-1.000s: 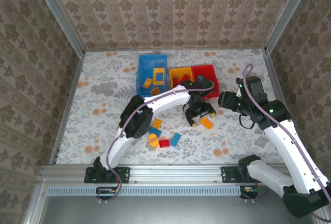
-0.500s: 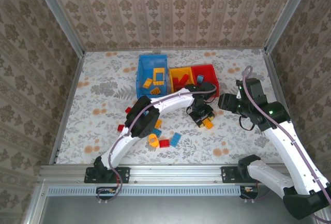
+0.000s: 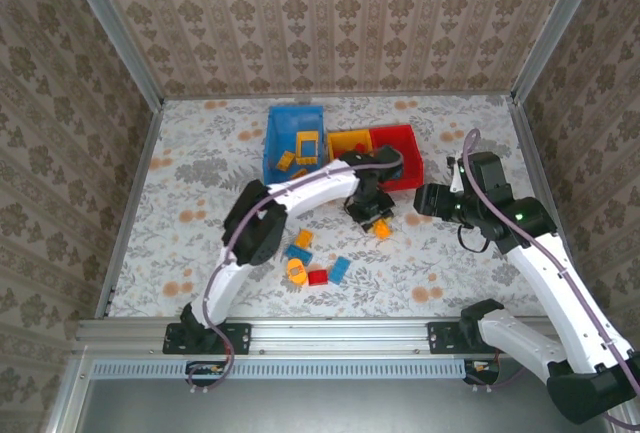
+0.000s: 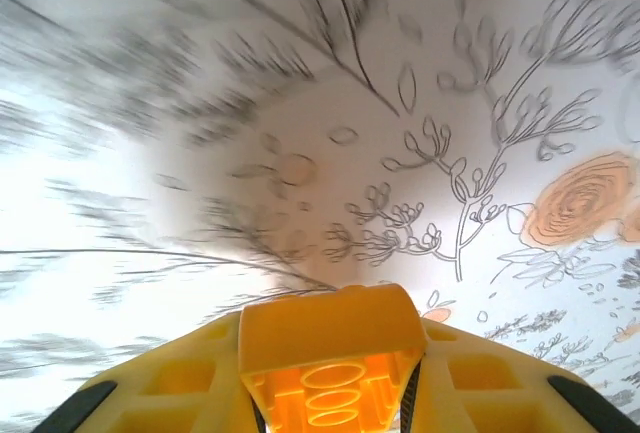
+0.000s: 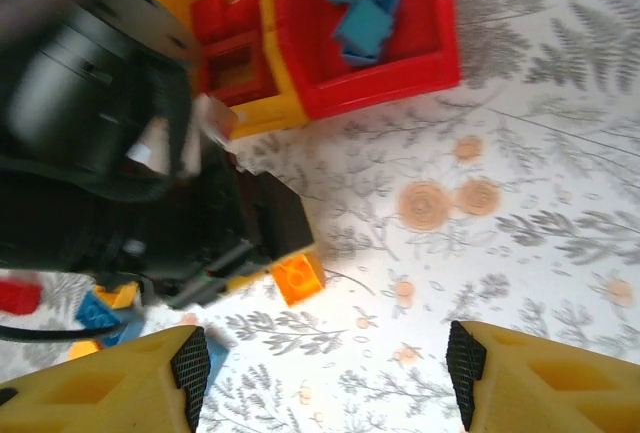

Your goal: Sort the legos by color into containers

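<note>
My left gripper [image 3: 377, 221] is shut on an orange-yellow brick [image 4: 330, 348], held down at the table a little in front of the bins; the same brick [image 5: 298, 278] pokes out from its black fingers in the right wrist view. The blue bin [image 3: 296, 141], yellow bin [image 3: 346, 145] and red bin [image 3: 398, 153] stand in a row at the back. Red bricks lie in the yellow bin [image 5: 232, 28], blue bricks in the red bin [image 5: 355, 23]. My right gripper [image 5: 325, 378] hangs open over bare table to the right, its body at the right [image 3: 432, 199].
Loose bricks lie near the front: blue [image 3: 340, 269], red [image 3: 318, 277], orange [image 3: 297, 271] and a blue-orange pair [image 3: 301, 245]. The left arm's long white link [image 3: 300, 193] spans the middle. Patterned walls close in the table.
The left gripper closed on the orange brick and has moved it left and slightly back. The right arm shifted slightly left.
</note>
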### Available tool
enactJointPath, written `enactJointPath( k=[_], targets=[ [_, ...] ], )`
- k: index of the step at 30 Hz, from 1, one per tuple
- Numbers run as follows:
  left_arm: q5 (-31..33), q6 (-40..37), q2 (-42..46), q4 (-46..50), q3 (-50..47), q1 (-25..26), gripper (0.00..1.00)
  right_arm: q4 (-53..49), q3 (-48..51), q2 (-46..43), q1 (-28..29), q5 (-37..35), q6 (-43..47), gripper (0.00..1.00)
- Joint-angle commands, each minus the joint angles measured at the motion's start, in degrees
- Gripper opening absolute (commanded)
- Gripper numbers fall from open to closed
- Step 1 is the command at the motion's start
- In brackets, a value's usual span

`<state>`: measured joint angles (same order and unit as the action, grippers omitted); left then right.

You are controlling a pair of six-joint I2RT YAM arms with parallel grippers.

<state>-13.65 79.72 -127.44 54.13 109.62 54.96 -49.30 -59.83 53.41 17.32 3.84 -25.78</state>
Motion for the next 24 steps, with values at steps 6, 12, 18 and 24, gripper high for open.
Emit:
enactJointPath(
  k=[6, 12, 18, 24],
  targets=[
    [16.3, -17.4, 20.6, 11.7, -8.0, -10.5, 0.34, 15.2, -0.6, 8.0, 13.6, 3.6, 4.7, 0.67],
    [23.8, -35.5, 17.3, 15.4, 0.6, -20.9, 0.34, 33.7, 1.3, 15.9, 16.7, 4.8, -2.6, 0.67],
    [30.4, -45.7, 6.1, 12.7, 12.1, -25.8, 0.33, 42.1, -2.0, 24.0, 16.6, 4.3, -2.7, 0.68],
    [33.0, -52.2, -3.7, 8.6, 22.9, -26.6, 0.33, 49.8, -4.4, 31.5, 15.0, 5.5, -7.5, 0.69]
  ],
)
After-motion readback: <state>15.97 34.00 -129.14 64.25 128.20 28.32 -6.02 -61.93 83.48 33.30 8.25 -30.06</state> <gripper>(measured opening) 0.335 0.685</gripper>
